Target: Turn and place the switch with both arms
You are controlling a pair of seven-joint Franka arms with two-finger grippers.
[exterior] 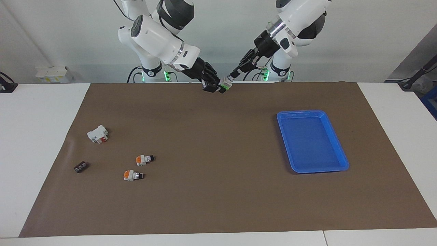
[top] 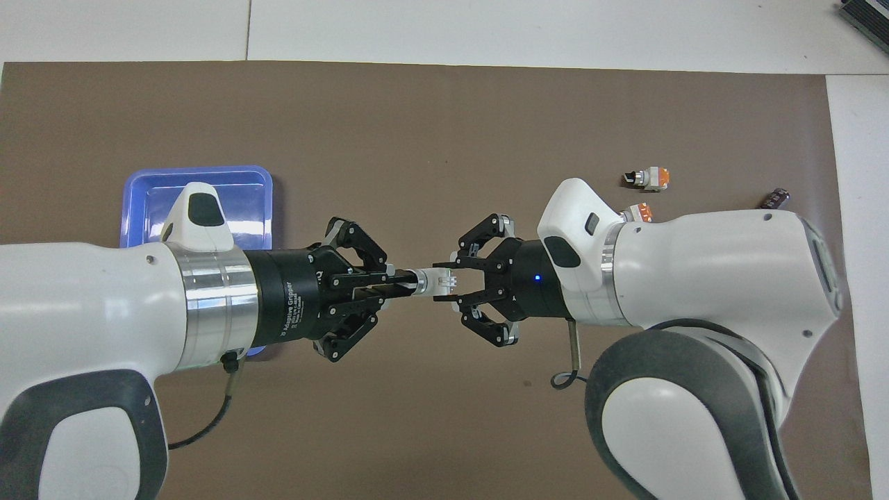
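The switch [exterior: 225,83], white with a green end, is held in the air between both grippers, high over the middle of the brown mat. In the overhead view the switch [top: 439,281] lies level, its silver collar and black knob pointing into the left gripper. My left gripper [exterior: 231,78] [top: 410,280] is shut on the knob end. My right gripper [exterior: 216,87] [top: 444,281] has its two fingers closed on the white body from either side.
A blue tray [exterior: 300,112] [top: 194,177] lies toward the left arm's end of the table. Toward the right arm's end lie two orange-ended switches [exterior: 144,159] [exterior: 132,175], a white block with a red part [exterior: 98,134] and a small black part [exterior: 81,166].
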